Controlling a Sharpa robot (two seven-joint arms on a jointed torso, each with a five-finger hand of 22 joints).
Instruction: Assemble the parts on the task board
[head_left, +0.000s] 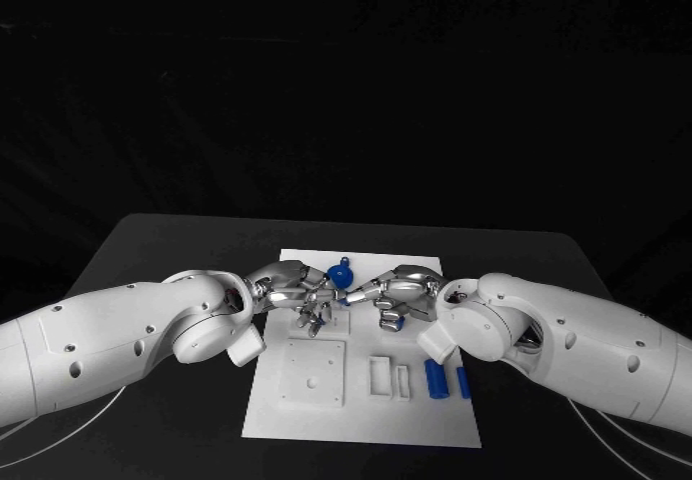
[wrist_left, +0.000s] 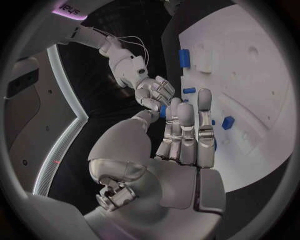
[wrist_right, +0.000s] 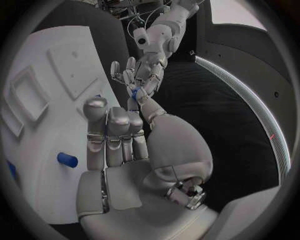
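Task board (head_left: 361, 415): white plate, centre of black table (head_left: 144, 250); two blue parts (head_left: 436, 377) lie at its right near edge, one blue part (head_left: 340, 273) near its far edge. Left hand (head_left: 293, 290) and right hand (head_left: 392, 295): fingertips meeting above the board's far half, a small blue part (wrist_right: 135, 91) pinched between them; which hand bears it cannot be told.

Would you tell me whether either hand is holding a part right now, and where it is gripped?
A small blue part sits between the fingertips of the left hand and the right hand. Which hand bears it, and at which end, cannot be told.

Black table (head_left: 173, 250) with rounded corners, against a dark, unlit, featureless backdrop.
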